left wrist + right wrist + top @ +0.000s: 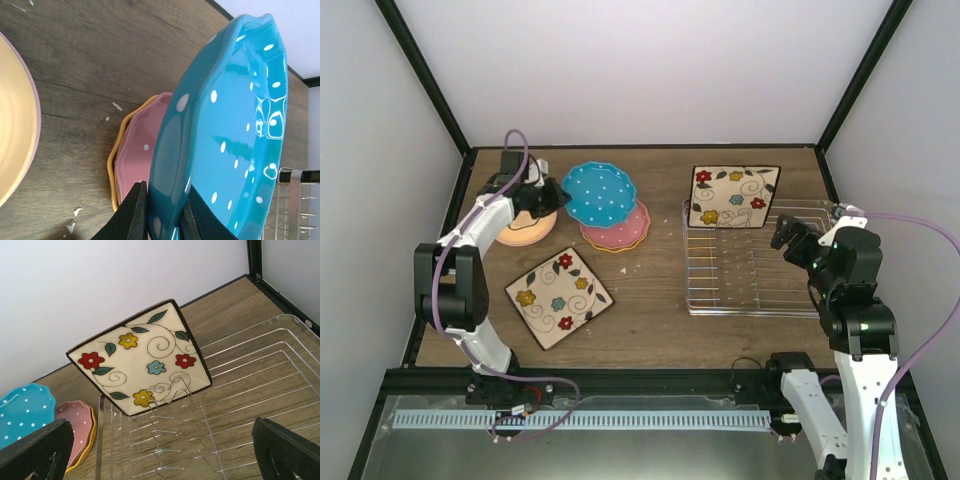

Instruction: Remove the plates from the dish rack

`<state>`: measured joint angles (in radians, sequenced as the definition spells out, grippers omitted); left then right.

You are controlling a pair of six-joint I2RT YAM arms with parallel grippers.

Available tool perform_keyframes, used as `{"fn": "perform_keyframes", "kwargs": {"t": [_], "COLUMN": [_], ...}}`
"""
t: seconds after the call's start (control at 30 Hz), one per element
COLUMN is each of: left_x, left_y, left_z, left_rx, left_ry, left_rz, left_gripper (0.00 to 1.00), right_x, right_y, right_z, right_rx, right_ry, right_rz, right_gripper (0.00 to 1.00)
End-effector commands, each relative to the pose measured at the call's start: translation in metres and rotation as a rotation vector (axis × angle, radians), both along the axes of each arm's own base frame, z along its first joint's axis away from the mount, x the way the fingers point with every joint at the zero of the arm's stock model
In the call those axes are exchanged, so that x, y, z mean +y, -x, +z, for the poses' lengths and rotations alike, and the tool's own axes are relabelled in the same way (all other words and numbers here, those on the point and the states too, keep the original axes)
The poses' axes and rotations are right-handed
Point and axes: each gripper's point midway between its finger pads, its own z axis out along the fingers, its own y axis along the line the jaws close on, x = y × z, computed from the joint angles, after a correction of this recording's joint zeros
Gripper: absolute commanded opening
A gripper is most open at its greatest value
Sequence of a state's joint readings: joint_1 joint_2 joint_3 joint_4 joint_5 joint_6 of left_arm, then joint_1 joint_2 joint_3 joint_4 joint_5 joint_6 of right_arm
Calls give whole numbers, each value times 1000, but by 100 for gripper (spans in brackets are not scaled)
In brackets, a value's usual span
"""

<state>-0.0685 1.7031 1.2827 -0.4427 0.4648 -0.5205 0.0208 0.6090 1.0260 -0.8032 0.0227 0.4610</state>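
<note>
Looking at the top view: left end effector (552,196) is clamped on the rim of the round scalloped teal plate with white dots (600,192), holding it tilted over the pink-on-orange scalloped plate stack (623,230) on the wooden table (650,310). A yellow round plate (525,228) sits under that arm. One square cream flower-patterned plate (559,297) lies flat nearer the bases. The silver wire dish rack (750,265) is on the right, with the second square flowered plate (734,196) leaning upright at its far end. Right end effector (788,236) hovers over the rack's right side.

Left wrist: fingers (131,215) pinch the teal rim, plate steeply tilted. I'd level it, centre it on the pink plate, lower until seated, then release. Letting go at an angle risks a chip or slide.

Right wrist: jaws spread wide, nothing held. The square plate stands between tines, glossy, dark-edged.
</note>
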Motion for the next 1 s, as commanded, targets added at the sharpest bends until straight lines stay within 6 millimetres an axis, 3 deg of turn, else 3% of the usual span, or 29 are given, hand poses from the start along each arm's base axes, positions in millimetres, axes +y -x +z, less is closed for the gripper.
{"fn": "perform_keyframes", "kwargs": {"t": [0.0, 0.53, 0.97], "left_x": [-27, -32, -37], "left_y": [-6, -11, -8], "left_z": [5, -40, -53], "left_rx": [-36, 62, 101], "left_ry": [44, -60, -95], "left_rz": [-57, -41, -55], "left_gripper": [4, 5, 72], "right_x": [-5, -16, -19], "right_y": [8, 25, 34], "right_z": [19, 26, 24], "right_rx": [-43, -49, -45], "right_ry": [20, 40, 27], "right_rz": [-22, -78, -103], "right_gripper": [100, 100, 100]}}
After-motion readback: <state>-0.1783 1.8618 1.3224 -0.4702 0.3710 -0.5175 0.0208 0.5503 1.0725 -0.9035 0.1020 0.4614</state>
